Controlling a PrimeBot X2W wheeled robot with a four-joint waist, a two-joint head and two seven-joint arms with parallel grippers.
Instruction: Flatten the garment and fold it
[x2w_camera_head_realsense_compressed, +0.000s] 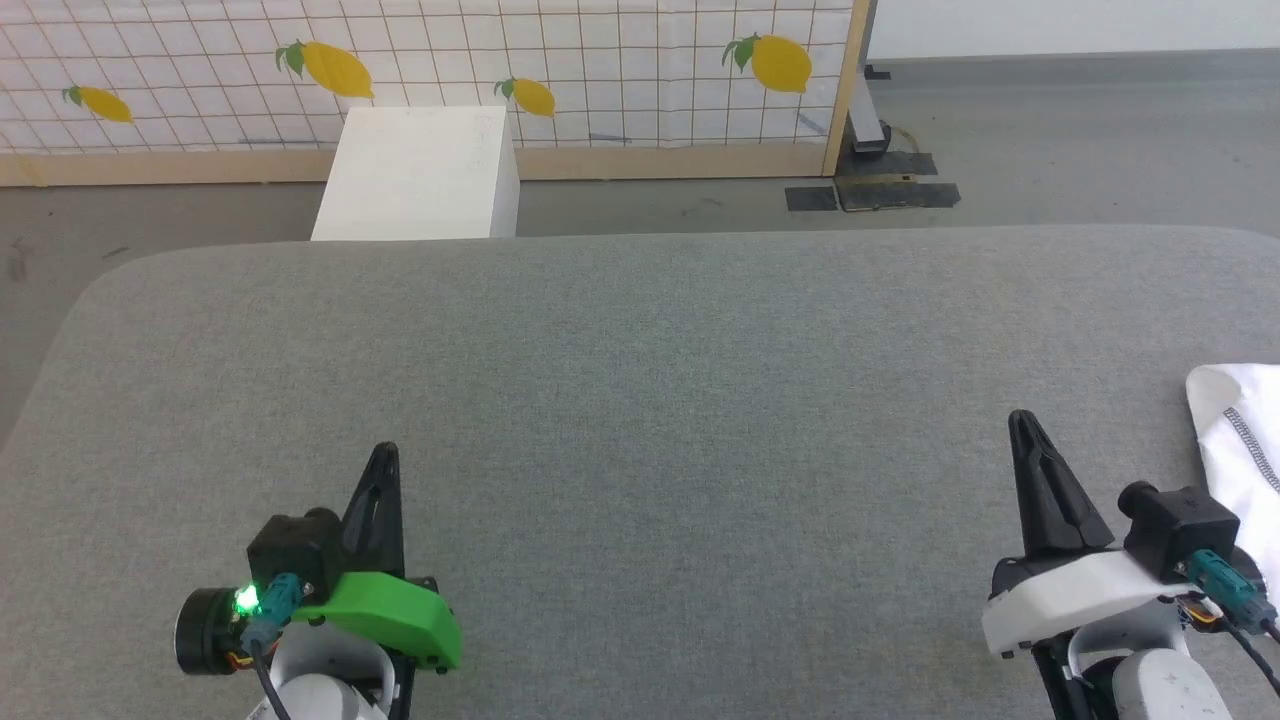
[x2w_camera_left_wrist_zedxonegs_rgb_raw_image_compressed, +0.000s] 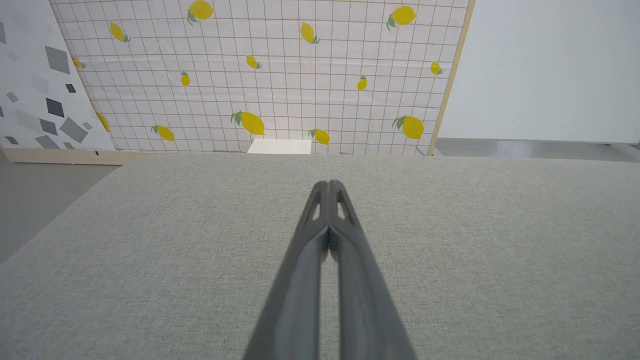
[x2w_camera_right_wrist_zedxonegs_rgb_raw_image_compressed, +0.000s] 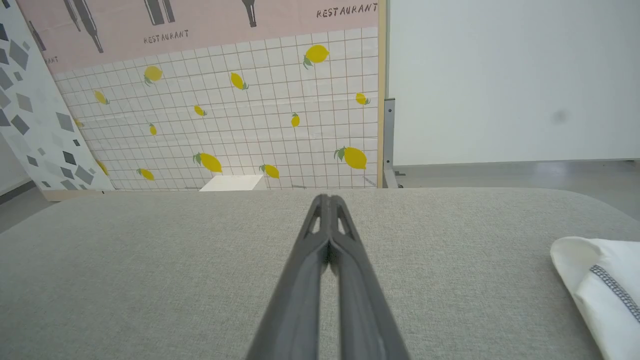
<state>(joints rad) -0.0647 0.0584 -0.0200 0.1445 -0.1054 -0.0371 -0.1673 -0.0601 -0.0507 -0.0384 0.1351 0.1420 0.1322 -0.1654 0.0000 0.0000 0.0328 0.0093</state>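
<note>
The garment (x2w_camera_head_realsense_compressed: 1243, 440) lies on the grey fabric table (x2w_camera_head_realsense_compressed: 640, 400) at 3 o'clock, near the right gripper (x2w_camera_head_realsense_compressed: 1022, 432); the picture edge cuts most of it off. This gripper and the left gripper (x2w_camera_head_realsense_compressed: 384, 462) point to 12 o'clock, fingers pressed together, holding nothing. A white box (x2w_camera_head_realsense_compressed: 420, 170) stands beyond the table at 11 o'clock.

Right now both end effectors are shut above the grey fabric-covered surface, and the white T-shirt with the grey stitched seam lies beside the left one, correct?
Not quite. The white T-shirt with the grey stitched seam lies beside the right end effector, at the right edge of the head view, not the left end effector. Both are shut above the grey fabric-covered surface, as you said.
</note>
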